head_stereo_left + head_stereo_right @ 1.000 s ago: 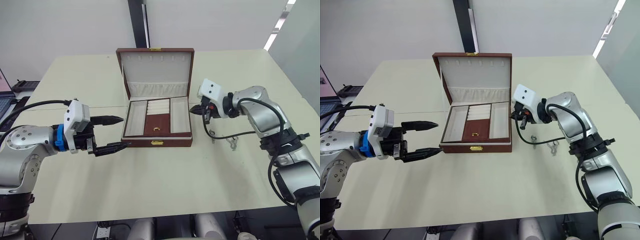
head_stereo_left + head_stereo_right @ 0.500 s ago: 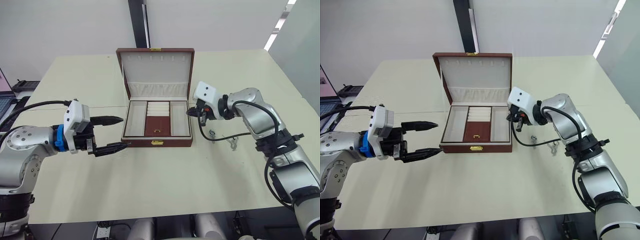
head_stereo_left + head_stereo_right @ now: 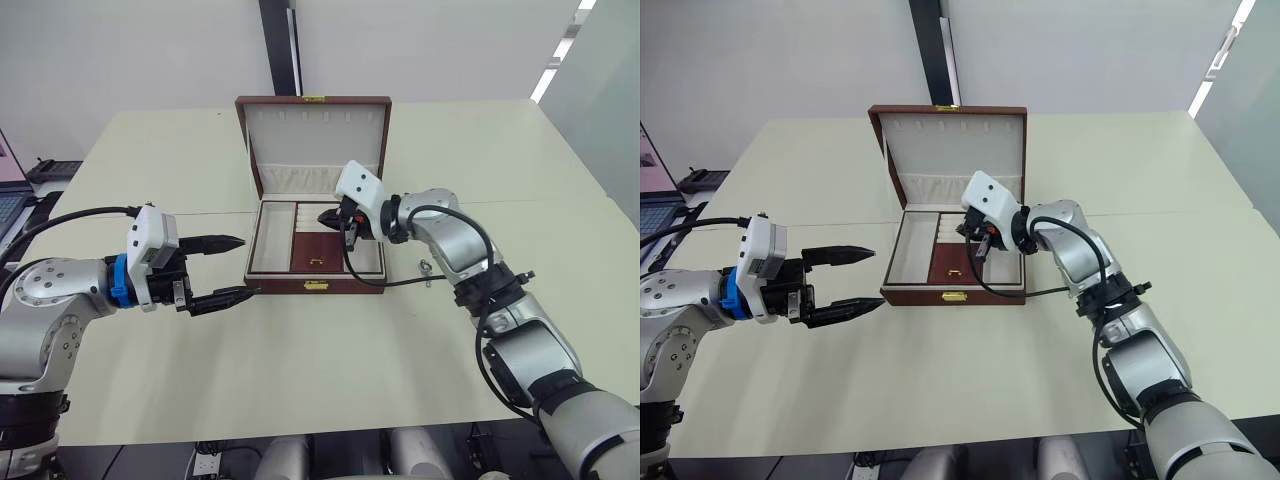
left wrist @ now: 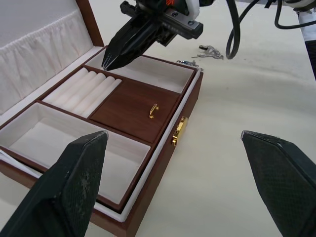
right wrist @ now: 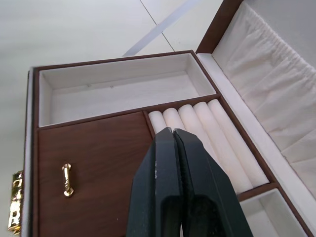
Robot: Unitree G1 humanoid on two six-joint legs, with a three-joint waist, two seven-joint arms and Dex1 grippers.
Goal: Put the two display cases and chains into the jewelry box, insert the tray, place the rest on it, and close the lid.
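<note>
Right gripper [image 3: 972, 232] pinched shut, empty, poised over jewelry box [image 3: 953, 262], tips above ring rolls [image 4: 84, 92] at back of tray [image 4: 131, 106]. Left gripper [image 3: 860, 277] spread wide, holding nothing, level with box's front left corner, just beside it. Box open, lid [image 3: 950, 150] upright, tray seated inside. Loose chains [image 3: 425, 267] on table [image 3: 330, 370] to box's right, nearer right arm; reaching them means pulling back outward, away from box.

The room is bright and the light is even. Long ceiling lights [image 3: 548, 76] glow above the far right corner of the worktop [image 3: 330, 350]. Shadows are soft and pale. The jewelry box [image 3: 315, 235] looks sharp. The near black fingers [image 4: 74, 182] in the left wrist view look blurry.
</note>
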